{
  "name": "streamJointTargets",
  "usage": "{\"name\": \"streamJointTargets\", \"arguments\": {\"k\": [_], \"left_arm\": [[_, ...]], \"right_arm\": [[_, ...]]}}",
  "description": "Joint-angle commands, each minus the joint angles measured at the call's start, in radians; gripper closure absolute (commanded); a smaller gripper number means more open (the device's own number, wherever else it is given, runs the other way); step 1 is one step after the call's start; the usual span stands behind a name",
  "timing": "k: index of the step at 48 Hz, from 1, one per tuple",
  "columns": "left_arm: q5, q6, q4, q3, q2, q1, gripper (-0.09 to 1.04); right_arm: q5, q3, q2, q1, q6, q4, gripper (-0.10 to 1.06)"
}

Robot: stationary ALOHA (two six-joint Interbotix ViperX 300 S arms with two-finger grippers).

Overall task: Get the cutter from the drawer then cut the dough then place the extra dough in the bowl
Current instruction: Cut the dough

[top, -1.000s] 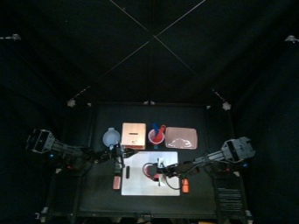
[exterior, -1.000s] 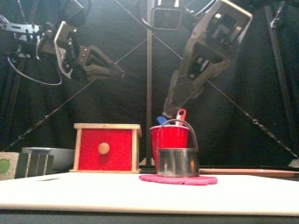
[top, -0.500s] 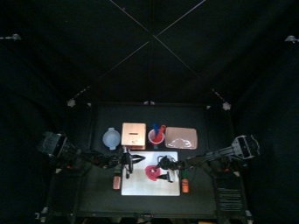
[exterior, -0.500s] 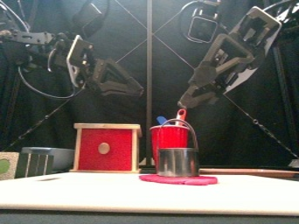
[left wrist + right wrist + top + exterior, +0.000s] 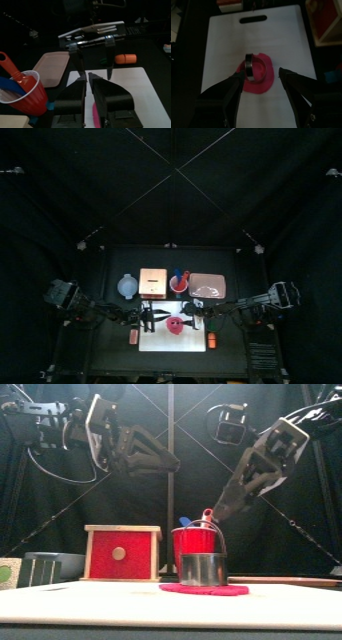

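Observation:
The round metal cutter [image 5: 205, 569] stands on the flat pink-red dough [image 5: 205, 590] on the white cutting board [image 5: 190, 341]. In the right wrist view the cutter [image 5: 251, 67] sits on the dough [image 5: 261, 80] between the spread jaws of my right gripper [image 5: 260, 73], which is open and above it. My left gripper [image 5: 87, 77] hovers over the board's left side with its jaws together and nothing in them. The wooden box [image 5: 123, 554] has its red drawer front shut. The blue-grey bowl [image 5: 127, 285] is at the back left.
A red cup [image 5: 197, 542] with toy knives stands behind the cutter, and a pink tray [image 5: 207, 284] lies at the back right. Orange toy foods lie to the left [image 5: 132, 337] and right [image 5: 211, 340] of the board.
Both grippers have risen above the board, the left one closing in toward its left side. The right gripper has drawn back from the cutter, which has stayed on the dough.

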Motion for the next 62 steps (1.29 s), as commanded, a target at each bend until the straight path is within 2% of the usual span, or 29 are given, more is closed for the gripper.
{"name": "streamJointTargets", "arguments": {"k": [1, 8, 12, 16, 21, 27, 33, 38, 45, 52, 62], "left_arm": [[-0.02, -0.043, 0.008, -0.02, 0.011, -0.012, 0.31], [-0.109, -0.19, 0.041, -0.015, 0.081, -0.025, 0.28], [-0.19, -0.279, 0.08, -0.011, 0.143, -0.031, 0.27], [-0.256, -0.356, 0.11, -0.014, 0.199, -0.032, 0.27], [-0.285, -0.396, 0.144, -0.017, 0.249, -0.031, 0.26], [-0.285, -0.396, 0.156, -0.015, 0.261, -0.028, 0.23], [-0.27, -0.396, 0.16, -0.014, 0.258, -0.029, 0.17], [-0.245, -0.396, 0.158, -0.008, 0.252, -0.026, 0.11], [-0.186, -0.396, 0.156, -0.009, 0.249, -0.025, 0.09], [-0.14, -0.394, 0.155, -0.021, 0.258, -0.025, 0.09], [-0.103, -0.391, 0.147, -0.046, 0.29, -0.025, 0.1]], "right_arm": [[-0.175, 0.046, -0.037, -0.005, -0.002, 0.0, 0.07], [-0.443, 0.169, -0.018, -0.02, -0.003, 0.055, 0.08], [-0.515, 0.21, -0.011, -0.028, -0.009, 0.1, 0.08], [-0.545, 0.227, 0.0, -0.026, -0.041, 0.138, 0.08], [-0.558, 0.222, 0.02, -0.023, -0.124, 0.204, 0.08], [-0.574, 0.206, 0.067, 0.0, -0.253, 0.328, 0.08], [-0.624, 0.198, 0.132, 0.046, -0.35, 0.442, 0.08], [-0.672, 0.189, 0.181, 0.094, -0.4, 0.528, 0.08], [-0.68, 0.178, 0.206, 0.13, -0.416, 0.581, 0.08], [-0.68, 0.175, 0.201, 0.153, -0.416, 0.595, 0.08], [-0.678, 0.158, 0.219, 0.163, -0.414, 0.601, 0.08]]}}
